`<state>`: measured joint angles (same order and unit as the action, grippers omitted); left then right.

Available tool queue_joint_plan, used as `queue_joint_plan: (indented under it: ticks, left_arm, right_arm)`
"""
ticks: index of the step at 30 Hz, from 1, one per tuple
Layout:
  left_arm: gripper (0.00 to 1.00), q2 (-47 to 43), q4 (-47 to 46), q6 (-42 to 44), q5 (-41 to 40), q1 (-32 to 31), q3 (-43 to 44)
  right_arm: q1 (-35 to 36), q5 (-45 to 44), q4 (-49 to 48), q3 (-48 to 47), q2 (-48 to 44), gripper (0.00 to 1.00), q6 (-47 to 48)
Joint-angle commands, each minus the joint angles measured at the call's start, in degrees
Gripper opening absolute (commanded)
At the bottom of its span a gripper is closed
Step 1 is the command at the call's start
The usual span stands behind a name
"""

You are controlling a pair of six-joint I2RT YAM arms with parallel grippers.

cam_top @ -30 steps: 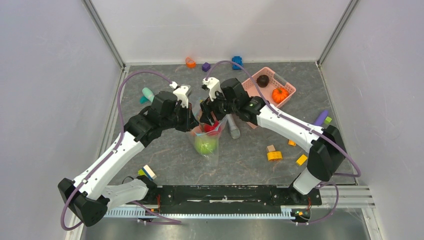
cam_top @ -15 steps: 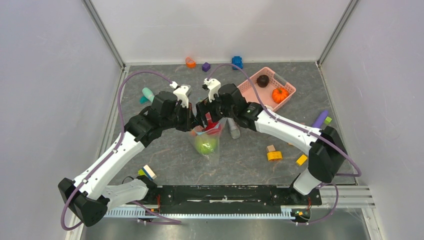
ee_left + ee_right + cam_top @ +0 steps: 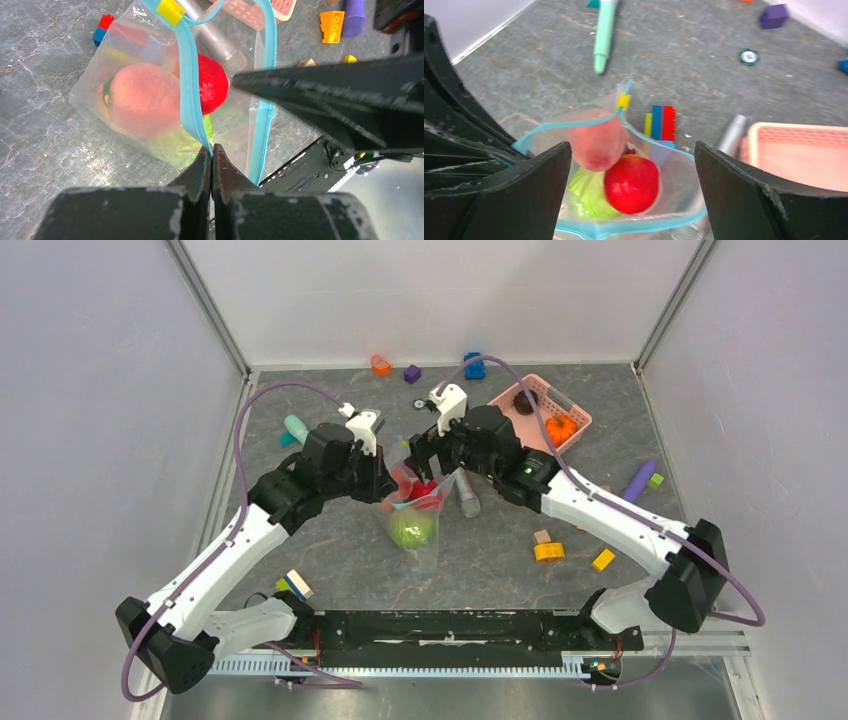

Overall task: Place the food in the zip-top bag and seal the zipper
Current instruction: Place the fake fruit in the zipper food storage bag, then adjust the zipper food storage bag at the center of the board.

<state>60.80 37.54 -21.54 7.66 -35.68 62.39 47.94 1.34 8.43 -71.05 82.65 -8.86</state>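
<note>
Grey tabletop [image 3: 330, 540]: zip-top bag [image 3: 425, 552] mouth up, axis near-far; L jaws pinch zipper [image 3: 186, 85], R jaws wide.

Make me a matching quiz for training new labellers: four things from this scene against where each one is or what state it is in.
Column 1:
1. red fruit
2. orange pumpkin
3. mint-green pen
4. left end effector

Column 2:
A. in the pink basket
B. shut on the zipper
C. inside the zip-top bag
D. lying on the table, outside the bag

Pairs: 1-C, 2-A, 3-D, 4-B
</note>
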Motion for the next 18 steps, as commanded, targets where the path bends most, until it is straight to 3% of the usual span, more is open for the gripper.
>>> queue_joint_plan:
  ticks: [1, 8, 11, 13, 18]
  left_arm:
    - [0.02, -2.0, -2.3, -0.3, -0.3, 0.4, 0.0]
    - [0.02, -2.0, -2.3, -0.3, -0.2, 0.4, 0.0]
    - [0.02, -1.9, -2.4, -0.3, -0.2, 0.4, 0.0]
    - [0.02, -2.0, -2.4, -0.3, -0.3, 0.4, 0.0]
    - [0.02, -2.1, -2.3, -0.4, -0.4, 0.4, 0.1]
  right_arm:
    - [-0.8, -11.5, -0.3, 2.4, -4.4, 0.98, 3.1]
    - [-3.7, -11.1, 4.5, 4.7, -2.4, 0.98, -1.1]
    - [-4.4, -11.6, 7.0, 4.6, -0.4, 0.92, -2.1]
    - [-4.6, -10.6, 7.5, 4.8, 0.4, 0.83, -2.2]
    - [-4.6, -7.5, 7.1, 4.1, 1.7, 0.38, -1.9]
